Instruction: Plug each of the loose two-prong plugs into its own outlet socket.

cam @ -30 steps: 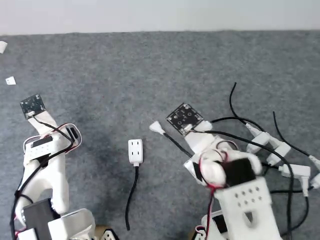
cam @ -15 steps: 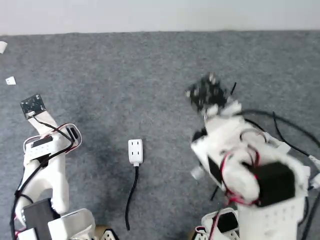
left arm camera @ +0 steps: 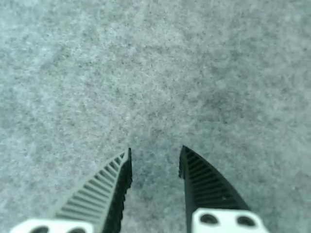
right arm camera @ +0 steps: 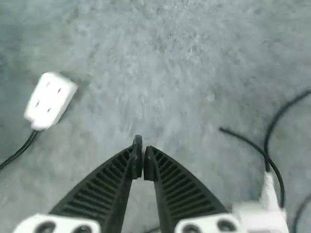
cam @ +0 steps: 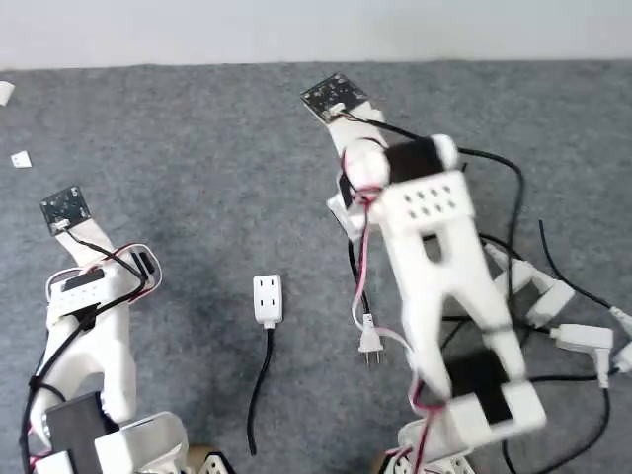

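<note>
A white outlet block (cam: 267, 298) with a black cord lies mid-table, also seen as the outlet block (right arm camera: 50, 100). A white two-prong plug (cam: 370, 346) hangs on a straight black cord (cam: 355, 286) that runs up under my right arm (cam: 425, 227), which stretches toward the table's far side. My right gripper (right arm camera: 141, 146) is shut, with a thin dark piece, apparently that cord, pinched at its tips high above the carpet. My left gripper (left arm camera: 154, 156) stands open over bare carpet, nothing between its fingers (left arm camera: 116, 177); the left arm (cam: 84, 296) sits at the left.
Several more white plugs (cam: 518, 276) with tangled black cords lie at the right; one plug (right arm camera: 265, 194) shows near my right gripper. Two paper scraps (cam: 20, 159) lie at the far left. Grey carpet covers the table.
My right arm has risen from beside the outlet block and swung toward the far side. The plug that lay right of the outlet block now hangs nearer the front.
</note>
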Available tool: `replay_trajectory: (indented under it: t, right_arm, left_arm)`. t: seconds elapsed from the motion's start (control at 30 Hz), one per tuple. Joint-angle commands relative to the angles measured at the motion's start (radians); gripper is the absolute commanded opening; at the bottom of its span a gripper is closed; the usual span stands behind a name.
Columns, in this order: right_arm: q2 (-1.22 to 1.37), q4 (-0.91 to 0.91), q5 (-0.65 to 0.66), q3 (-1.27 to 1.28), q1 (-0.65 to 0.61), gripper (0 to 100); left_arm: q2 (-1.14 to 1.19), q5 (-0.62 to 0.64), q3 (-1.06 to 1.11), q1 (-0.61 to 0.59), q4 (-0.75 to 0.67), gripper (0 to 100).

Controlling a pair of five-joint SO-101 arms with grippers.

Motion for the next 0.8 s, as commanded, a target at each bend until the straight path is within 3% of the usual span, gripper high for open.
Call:
replay_trajectory:
  t: [0.0, 0.13, 0.33, 0.77]
  right_arm:
    - [0.142, -0.147, -0.011, -0.049, 0.021, 0.9]
    - [0.252, -0.285, -0.008, -0.049, 0.030, 3.1]
    - [0.236, -0.246, -0.003, -0.049, 0.025, 19.9]
    - [-0.054, -0.018, -0.058, 0.055, 0.025, 13.7]
  left_arm:
    - [-0.006, -0.009, -0.044, -0.002, -0.023, 15]
    - [-0.006, -0.009, -0.044, 0.000, -0.023, 15]
    - [-0.006, -0.009, -0.044, 0.000, -0.023, 15]
    - [-0.006, -0.009, -0.044, 0.002, -0.023, 15]
